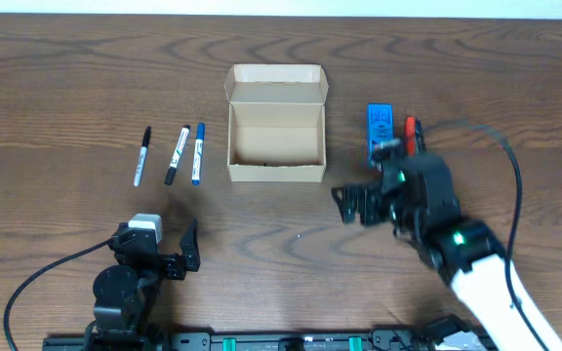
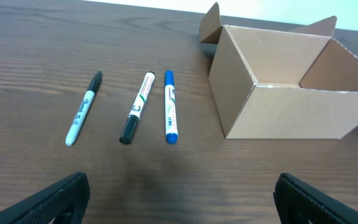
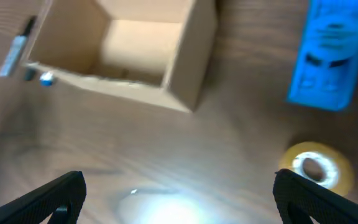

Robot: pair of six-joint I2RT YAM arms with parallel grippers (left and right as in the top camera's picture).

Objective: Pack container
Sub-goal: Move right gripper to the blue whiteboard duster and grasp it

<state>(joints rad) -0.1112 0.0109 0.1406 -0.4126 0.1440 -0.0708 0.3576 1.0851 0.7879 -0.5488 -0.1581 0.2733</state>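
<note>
The container is a small tan cardboard box. It stands open and empty at the table's middle, its flap lid folded back. It also shows in the left wrist view and the right wrist view. Three markers lie to its left: a black one, a black-capped white one and a blue one. A blue pack and a red marker lie to its right. My left gripper is open and empty, short of the markers. My right gripper is open and empty over bare table, near the box's front right corner.
A yellow tape roll lies on the table beside my right finger, below the blue pack; the right arm hides it in the overhead view. Cables trail from both arms at the front edge.
</note>
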